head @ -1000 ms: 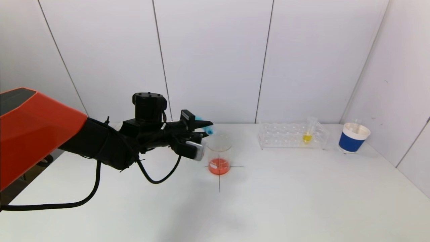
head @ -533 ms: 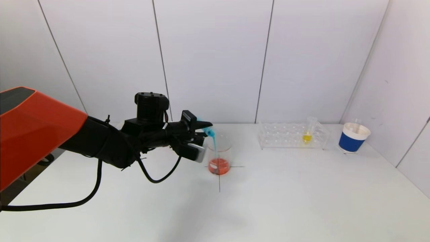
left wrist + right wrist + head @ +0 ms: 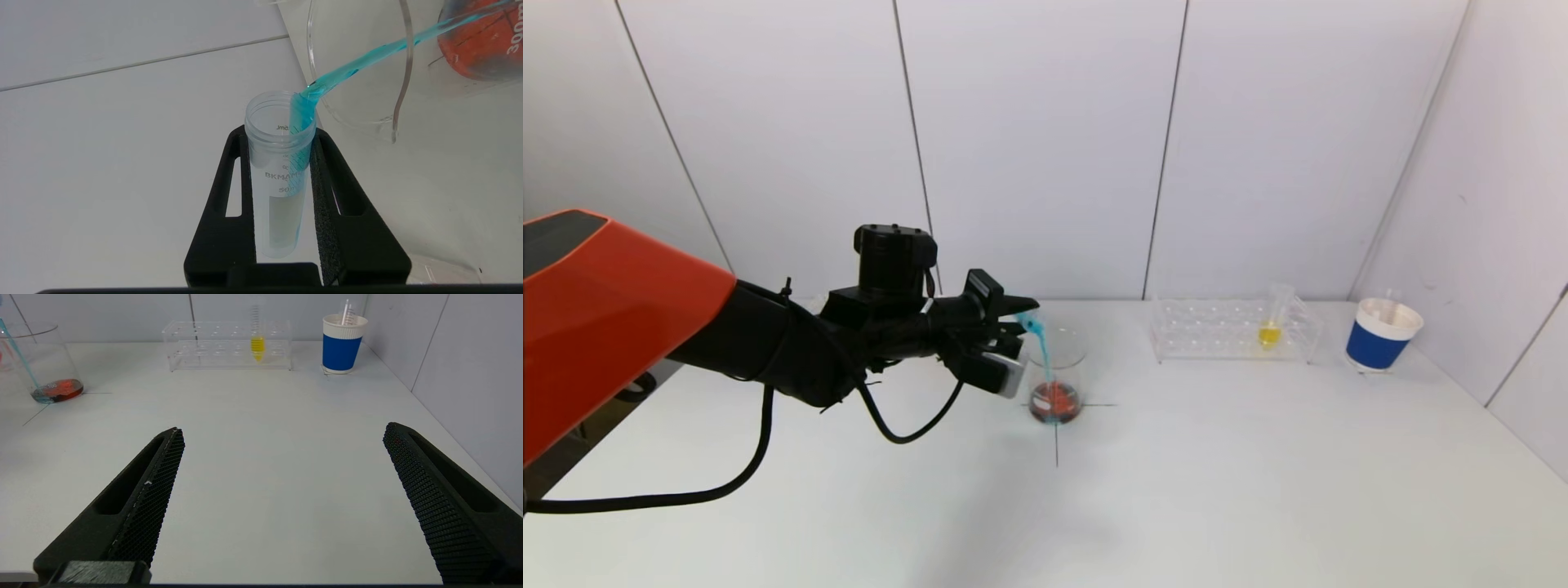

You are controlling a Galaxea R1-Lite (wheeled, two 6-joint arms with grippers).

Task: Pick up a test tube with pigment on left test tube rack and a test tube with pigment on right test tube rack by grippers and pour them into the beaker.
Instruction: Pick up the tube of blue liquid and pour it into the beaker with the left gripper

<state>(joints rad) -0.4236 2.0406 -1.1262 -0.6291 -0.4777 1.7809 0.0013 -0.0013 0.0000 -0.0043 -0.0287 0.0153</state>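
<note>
Since a moment ago my tilted tube has begun pouring: a blue stream now falls into the beaker (image 3: 1055,371), darkening the orange liquid there. Nearest me, my right gripper (image 3: 282,457) hangs spread wide and empty above the table (image 3: 1217,490). Farther out, my left gripper (image 3: 282,143) is clamped on the tube (image 3: 280,175) at the beaker's rim. Beyond, the rack (image 3: 1233,331) holds a yellow tube (image 3: 1270,327), beside a blue cup (image 3: 1382,335).
</note>
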